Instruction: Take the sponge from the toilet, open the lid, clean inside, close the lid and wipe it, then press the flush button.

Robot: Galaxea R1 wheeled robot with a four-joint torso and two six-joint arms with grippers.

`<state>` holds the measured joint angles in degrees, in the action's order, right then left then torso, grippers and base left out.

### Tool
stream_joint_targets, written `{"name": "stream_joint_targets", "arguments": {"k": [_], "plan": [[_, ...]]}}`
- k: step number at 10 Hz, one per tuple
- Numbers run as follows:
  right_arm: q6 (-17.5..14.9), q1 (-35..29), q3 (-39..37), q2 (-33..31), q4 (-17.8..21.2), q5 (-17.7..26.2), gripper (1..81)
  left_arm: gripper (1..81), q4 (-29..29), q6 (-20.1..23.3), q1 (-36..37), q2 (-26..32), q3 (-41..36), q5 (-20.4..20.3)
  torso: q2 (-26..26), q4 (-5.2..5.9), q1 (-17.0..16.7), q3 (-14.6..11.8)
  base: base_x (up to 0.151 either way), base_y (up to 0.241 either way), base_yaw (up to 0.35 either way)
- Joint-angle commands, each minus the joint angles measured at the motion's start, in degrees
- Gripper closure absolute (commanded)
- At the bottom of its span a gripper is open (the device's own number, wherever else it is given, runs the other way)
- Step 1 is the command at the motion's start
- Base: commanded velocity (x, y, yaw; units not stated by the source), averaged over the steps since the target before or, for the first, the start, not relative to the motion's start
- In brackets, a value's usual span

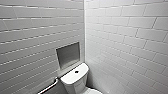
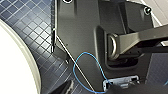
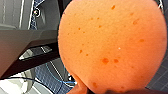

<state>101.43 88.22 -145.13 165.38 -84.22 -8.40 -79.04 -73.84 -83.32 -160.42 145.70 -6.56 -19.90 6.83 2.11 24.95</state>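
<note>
Gripped in right jaws, over dark tiled floor (image 2: 27, 22): orange sponge (image 3: 110, 42). Left jaws fully open. In the white-tiled corner, toilet (image 1: 75, 81), button (image 1: 76, 71) atop its tank, grab bar (image 1: 48, 87) alongside.

Head camera high above toilet (image 1: 75, 78); both wrist cameras over dark floor (image 2: 27, 22)
</note>
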Motion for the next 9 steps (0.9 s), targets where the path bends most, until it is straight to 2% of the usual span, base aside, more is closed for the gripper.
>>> {"name": "stream_joint_targets", "arguments": {"k": [1, 2, 3, 6, 9], "plan": [[-0.1, -1.9, 0.4, -0.3, -0.5, 1.2, 81.1, 1.0, 54.5, 50.9, 4.9, -0.8, -6.4, 15.3, 0.0, 0.00, 0.0, 0.0, 0.000, 0.000, 0.000], [-0.1, -1.9, 0.4, -0.2, -0.5, 1.2, 81.1, 1.0, 33.7, 32.4, 3.0, 0.0, -4.8, 9.0, 0.0, 0.00, 0.0, 0.0, 0.000, 0.000, 0.000], [-0.1, -1.9, 0.4, -0.2, -0.6, 1.2, 81.1, 1.0, 59.4, 55.9, 6.8, 1.8, -9.5, 14.7, 0.0, 0.00, 0.0, 0.0, 0.000, 0.000, 0.000], [-0.1, -1.9, 0.4, 0.1, -0.5, 1.2, 81.1, 1.0, 58.3, 57.1, 12.2, 4.1, -13.3, 15.3, 0.0, 0.00, 0.0, 0.0, 0.000, 0.000, 0.000], [-0.1, -1.9, 0.6, 0.2, -0.6, 1.1, 81.1, 1.0, 52.7, 57.4, 16.3, 10.2, -28.4, 15.1, 0.0, 0.00, 0.0, 0.0, 0.000, 0.000, 0.000]]}}
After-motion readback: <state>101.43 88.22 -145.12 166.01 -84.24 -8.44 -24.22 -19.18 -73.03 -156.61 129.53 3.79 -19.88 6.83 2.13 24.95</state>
